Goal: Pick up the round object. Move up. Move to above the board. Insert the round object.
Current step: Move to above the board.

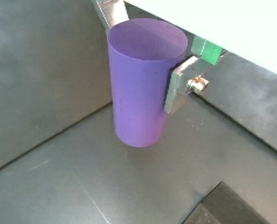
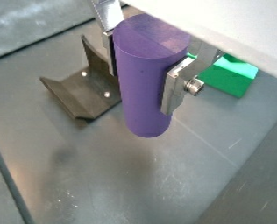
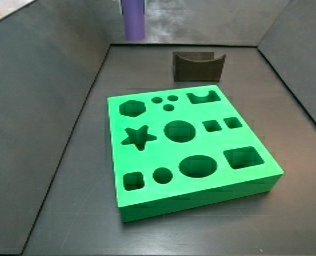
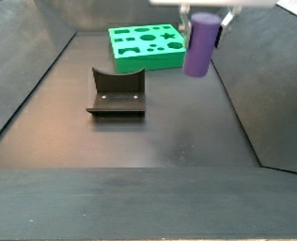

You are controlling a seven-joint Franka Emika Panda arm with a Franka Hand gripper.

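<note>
Fingers [image 2: 174, 87] of the gripper [image 2: 141, 61] pinch the round object [image 2: 147, 83] near its top end, one silver plate on each side, in both wrist views [image 1: 147, 79]. It hangs upright, clear of the dark desk [image 4: 164, 132]. In a side view it is at the upper right of the frame [image 4: 203, 45], beside the board [image 4: 148, 47]. The fixture [image 4: 116, 94] stands at centre left. Another side view shows the board [image 3: 188, 140] in the middle, the purple cylinder at the top edge [image 3: 133, 18].

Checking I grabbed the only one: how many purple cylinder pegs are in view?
1. The smooth purple cylinder peg hangs upright in the pincer, clear of the floor, not above the bright green slab board. None looks hidden.
</note>
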